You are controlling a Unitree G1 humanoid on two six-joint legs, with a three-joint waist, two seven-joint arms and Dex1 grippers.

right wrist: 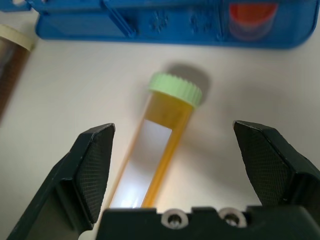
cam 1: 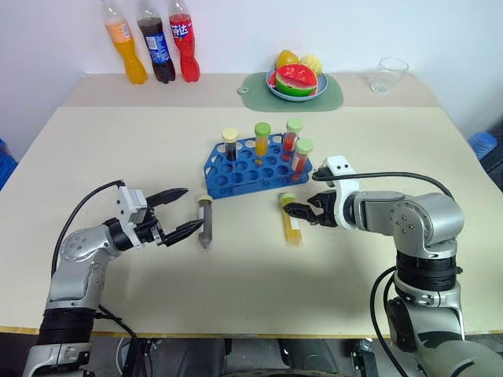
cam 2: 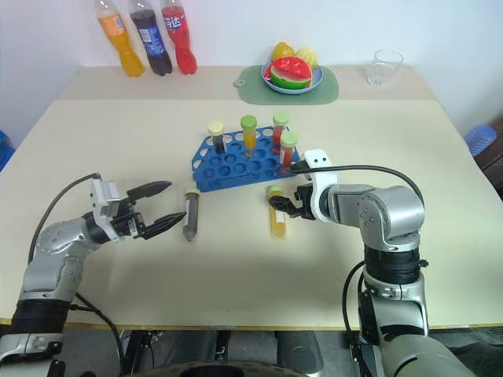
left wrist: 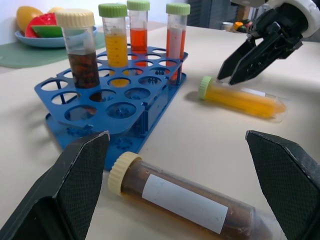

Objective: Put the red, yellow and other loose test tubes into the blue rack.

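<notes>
Four tubes [cam 1: 262, 138] stand in the blue rack [cam 1: 255, 167] — brown tube [cam 1: 205, 221] and yellow tube [cam 1: 291, 221] lie loose on the counter [cam 1: 236, 290], both hands — left hand [cam 1: 178, 213], right hand [cam 1: 301, 210] — apart, empty.

Near the middle of the frame a blue rack [cam 2: 240, 163] sits on the pale table [cam 2: 236, 283] with four capped tubes standing in it. Just below it lie two loose tubes: a dark brown tube [cam 2: 189, 213] at left and a yellow-orange tube [cam 2: 277, 217] at right. The left gripper [cam 2: 161, 205] reaches in from the lower left, fingers spread, tips just beside the brown tube. The right gripper [cam 2: 284, 206] comes from the right, over the yellow-orange tube's cap end. Soda bottles [cam 2: 144, 37] stand upper left, a fruit plate [cam 2: 292, 75] at top centre.
</notes>
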